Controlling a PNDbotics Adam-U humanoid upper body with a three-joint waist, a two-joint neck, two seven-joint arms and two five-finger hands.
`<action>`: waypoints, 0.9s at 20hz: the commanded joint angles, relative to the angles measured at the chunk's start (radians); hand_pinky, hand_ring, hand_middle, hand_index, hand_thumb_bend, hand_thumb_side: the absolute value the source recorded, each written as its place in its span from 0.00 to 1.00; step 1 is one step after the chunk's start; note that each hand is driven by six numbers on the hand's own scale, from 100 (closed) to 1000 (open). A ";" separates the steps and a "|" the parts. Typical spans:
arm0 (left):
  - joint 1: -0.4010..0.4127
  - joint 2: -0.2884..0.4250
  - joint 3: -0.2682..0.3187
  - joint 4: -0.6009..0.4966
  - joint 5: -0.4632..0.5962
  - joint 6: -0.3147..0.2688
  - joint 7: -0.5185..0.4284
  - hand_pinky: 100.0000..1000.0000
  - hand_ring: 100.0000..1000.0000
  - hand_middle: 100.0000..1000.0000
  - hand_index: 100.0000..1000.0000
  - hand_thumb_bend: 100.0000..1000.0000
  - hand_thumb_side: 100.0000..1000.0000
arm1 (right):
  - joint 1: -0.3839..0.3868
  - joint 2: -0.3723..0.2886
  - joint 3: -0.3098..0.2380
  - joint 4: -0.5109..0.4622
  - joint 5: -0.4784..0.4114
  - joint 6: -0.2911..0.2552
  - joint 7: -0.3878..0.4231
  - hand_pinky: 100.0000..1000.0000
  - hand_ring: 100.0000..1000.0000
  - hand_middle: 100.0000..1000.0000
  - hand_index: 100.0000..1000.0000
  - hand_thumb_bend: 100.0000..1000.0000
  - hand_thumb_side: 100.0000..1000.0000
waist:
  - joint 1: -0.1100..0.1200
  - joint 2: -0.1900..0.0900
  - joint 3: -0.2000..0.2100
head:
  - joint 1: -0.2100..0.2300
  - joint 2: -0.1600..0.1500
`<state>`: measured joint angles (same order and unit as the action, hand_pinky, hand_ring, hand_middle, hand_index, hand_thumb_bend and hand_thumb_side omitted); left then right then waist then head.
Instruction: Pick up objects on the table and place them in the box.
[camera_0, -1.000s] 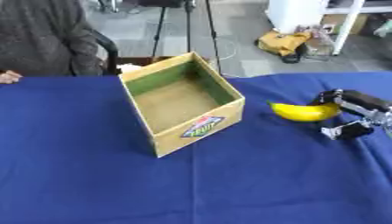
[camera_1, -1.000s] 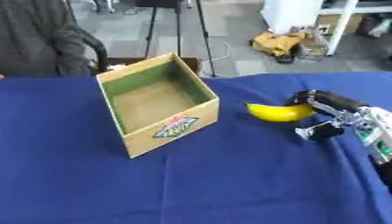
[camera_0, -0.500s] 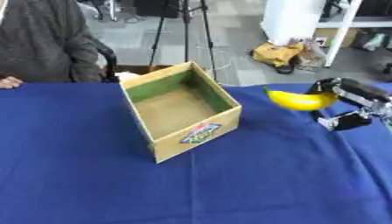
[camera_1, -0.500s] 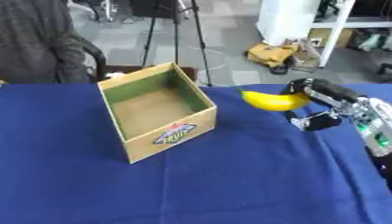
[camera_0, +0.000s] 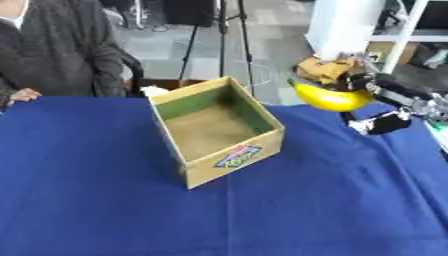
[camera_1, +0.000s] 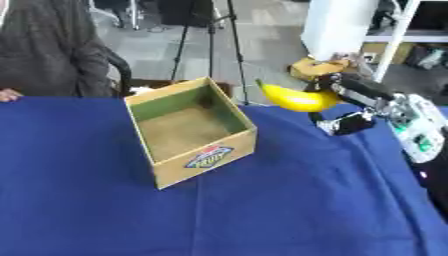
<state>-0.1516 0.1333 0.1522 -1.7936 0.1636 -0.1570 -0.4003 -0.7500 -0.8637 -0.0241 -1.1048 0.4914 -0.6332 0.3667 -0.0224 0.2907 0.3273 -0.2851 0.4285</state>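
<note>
A yellow banana (camera_1: 296, 99) hangs in the air above the blue table, to the right of the box. My right hand (camera_1: 353, 103) is shut on it, fingers over its top and thumb below. The open cardboard box (camera_0: 216, 130) stands left of centre, tan inside with green upper walls and a printed label on its front; nothing shows inside it. My left hand is out of sight in both views.
The blue cloth-covered table (camera_0: 105, 210) fills the lower part of the view. A person sits at the far left edge, a hand (camera_0: 24, 94) resting on the table. A tripod and shelving stand beyond the table.
My right hand has lifted the banana off the table and carried it up and leftwards, nearer the box. The camera has shifted too.
</note>
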 joint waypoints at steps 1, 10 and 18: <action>-0.015 0.023 -0.012 -0.014 0.012 0.003 -0.014 0.50 0.59 0.46 0.67 0.19 1.00 | -0.034 -0.012 0.004 -0.014 -0.013 -0.005 0.020 0.71 0.72 0.70 0.76 0.00 0.06 | -0.002 -0.027 0.011 | -0.011 -0.020; -0.032 0.012 -0.044 -0.014 0.028 0.010 -0.048 0.49 0.59 0.46 0.67 0.19 1.00 | -0.079 0.035 0.035 0.003 0.002 -0.025 0.066 0.72 0.74 0.70 0.76 0.00 0.07 | -0.003 -0.024 0.068 | -0.061 -0.054; -0.038 -0.006 -0.055 -0.013 0.025 0.014 -0.066 0.49 0.59 0.46 0.67 0.19 1.00 | -0.119 0.094 0.064 0.011 0.020 -0.045 0.106 0.71 0.73 0.69 0.75 0.00 0.09 | -0.002 -0.007 0.098 | -0.114 -0.067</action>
<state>-0.1804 0.1218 0.1010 -1.7936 0.1881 -0.1426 -0.4612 -0.8463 -0.7544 0.0425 -1.0856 0.5071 -0.6690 0.4592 -0.0270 0.3000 0.4256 -0.3893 0.3757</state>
